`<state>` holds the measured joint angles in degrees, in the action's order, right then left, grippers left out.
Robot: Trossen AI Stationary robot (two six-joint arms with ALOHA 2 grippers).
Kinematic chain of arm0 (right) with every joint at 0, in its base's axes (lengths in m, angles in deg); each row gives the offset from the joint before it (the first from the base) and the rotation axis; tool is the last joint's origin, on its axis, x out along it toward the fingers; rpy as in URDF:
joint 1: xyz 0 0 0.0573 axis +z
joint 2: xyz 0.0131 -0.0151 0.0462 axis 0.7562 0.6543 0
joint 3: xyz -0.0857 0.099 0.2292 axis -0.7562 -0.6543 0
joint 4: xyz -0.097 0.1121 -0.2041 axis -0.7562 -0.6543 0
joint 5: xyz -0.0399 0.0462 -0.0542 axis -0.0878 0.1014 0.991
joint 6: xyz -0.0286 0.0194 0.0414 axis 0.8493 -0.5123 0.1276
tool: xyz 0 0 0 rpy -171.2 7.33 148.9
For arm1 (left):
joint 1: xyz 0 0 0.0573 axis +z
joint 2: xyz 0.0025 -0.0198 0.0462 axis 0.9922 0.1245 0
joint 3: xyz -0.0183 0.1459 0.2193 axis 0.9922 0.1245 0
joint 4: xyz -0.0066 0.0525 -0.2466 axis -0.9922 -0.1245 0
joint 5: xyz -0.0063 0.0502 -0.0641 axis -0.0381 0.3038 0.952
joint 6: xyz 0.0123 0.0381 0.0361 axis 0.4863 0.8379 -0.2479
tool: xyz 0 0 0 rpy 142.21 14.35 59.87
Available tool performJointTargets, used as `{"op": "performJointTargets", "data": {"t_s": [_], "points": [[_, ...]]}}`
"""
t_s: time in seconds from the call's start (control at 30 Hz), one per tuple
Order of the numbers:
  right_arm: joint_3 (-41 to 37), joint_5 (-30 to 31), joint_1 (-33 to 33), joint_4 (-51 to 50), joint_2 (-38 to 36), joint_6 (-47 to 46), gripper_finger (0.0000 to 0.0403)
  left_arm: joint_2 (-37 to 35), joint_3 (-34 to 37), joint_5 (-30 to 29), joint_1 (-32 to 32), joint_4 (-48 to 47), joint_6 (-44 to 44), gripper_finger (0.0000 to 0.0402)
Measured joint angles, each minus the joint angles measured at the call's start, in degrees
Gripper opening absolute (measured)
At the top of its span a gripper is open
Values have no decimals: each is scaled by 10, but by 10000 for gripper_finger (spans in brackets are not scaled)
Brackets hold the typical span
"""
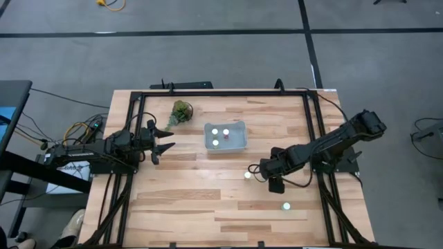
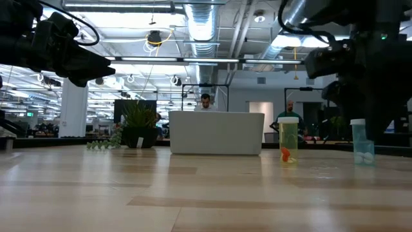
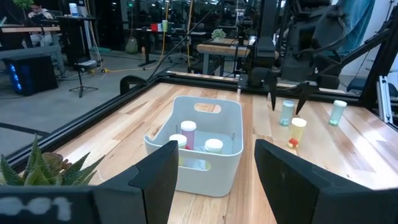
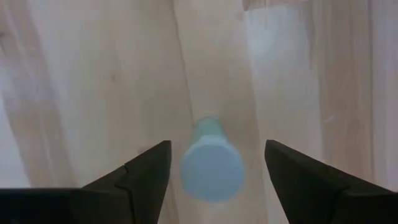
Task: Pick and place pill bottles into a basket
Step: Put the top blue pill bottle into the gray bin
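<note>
right pincer poised over a bottle, basket partly filled

the right pincer (image 4: 214, 171) hangs spread wide above a pill bottle (image 4: 211, 165), whose pale cap sits between the two fingers but is not yet touched; in the high view that bottle (image 1: 248, 175) is hidden under the pincer. the basket (image 1: 241, 137) already holds three bottles (image 3: 188, 127), so roughly half the job looks done. outside it, another bottle (image 1: 286, 205) stands farther from the basket toward the desk's (image 1: 180, 200) near edge, and the left wrist view shows a third one still out. the left pincer (image 1: 165, 137) waits spread open on the basket's left side, beside a green sprig (image 1: 181, 111).
</note>
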<state>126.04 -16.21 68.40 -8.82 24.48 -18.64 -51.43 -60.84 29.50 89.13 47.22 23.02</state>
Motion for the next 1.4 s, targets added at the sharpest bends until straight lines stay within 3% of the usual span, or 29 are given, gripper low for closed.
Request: {"op": "performJointTargets", "data": {"t_s": [0.47,0.63,0.77,0.97,1.2,1.4], "points": [[11,-1,-13,0,-49,9,100,0,0,0,0,0,1,201],[53,6,-35,-33,-67,46,113,0,0,0,0,0,-1,201],[103,48,-69,-59,-69,113,128,0,0,0,0,0,-1,201],[152,62,-149,-47,-67,247,105,0,0,0,0,0,-1,201],[158,30,-241,19,-64,341,121,0,0,0,0,0,-1,201],[173,-8,-286,65,0,390,113,0,0,0,0,0,-1,201]]}}
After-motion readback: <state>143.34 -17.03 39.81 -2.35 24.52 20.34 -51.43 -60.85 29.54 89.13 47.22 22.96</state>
